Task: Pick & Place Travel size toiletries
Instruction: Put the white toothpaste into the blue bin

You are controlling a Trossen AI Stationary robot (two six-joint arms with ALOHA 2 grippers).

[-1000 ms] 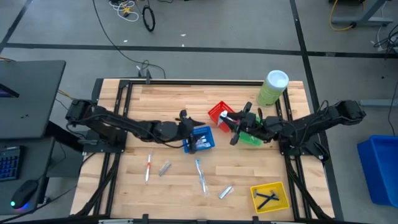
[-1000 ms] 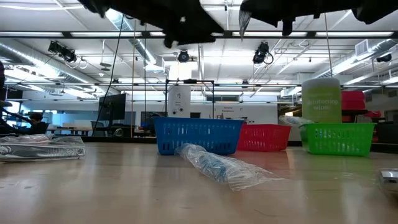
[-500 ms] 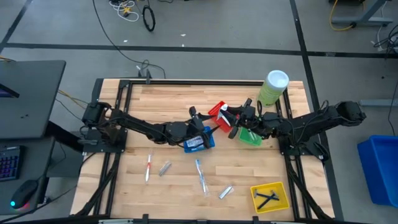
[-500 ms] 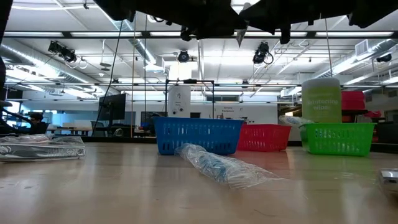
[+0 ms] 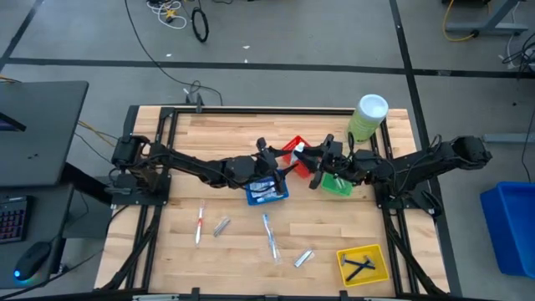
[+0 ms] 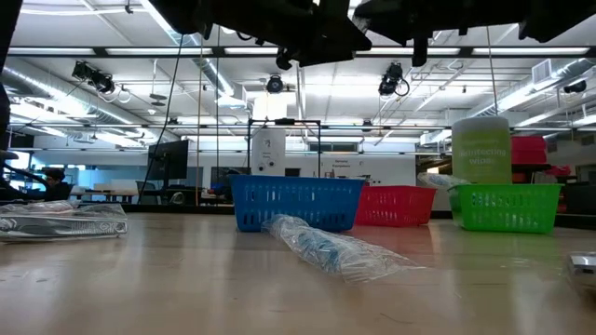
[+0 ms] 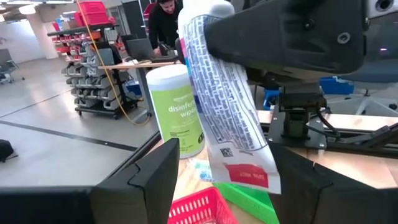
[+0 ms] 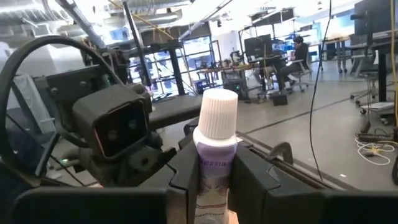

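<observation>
Tube (image 8: 214,162) in right pincer (image 5: 315,160), left pincer (image 5: 280,161) facing, red basket (image 5: 292,151) below.

My workshop, seen past the tabletop

My wooden tabletop (image 5: 226,134) stands on a grey floor (image 5: 276,42) crossed by dark lines, with cables (image 5: 180,17) lying on it. Strip lights (image 6: 233,51) run along the ceiling; desks with monitors (image 8: 261,46) and a seated person (image 8: 292,56) fill the hall behind.

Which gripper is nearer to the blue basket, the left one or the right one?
The left. The left gripper hangs just beyond the blue basket's corner, over the red basket. The right gripper, shut on a tube, is farther off, by the green basket.
</observation>
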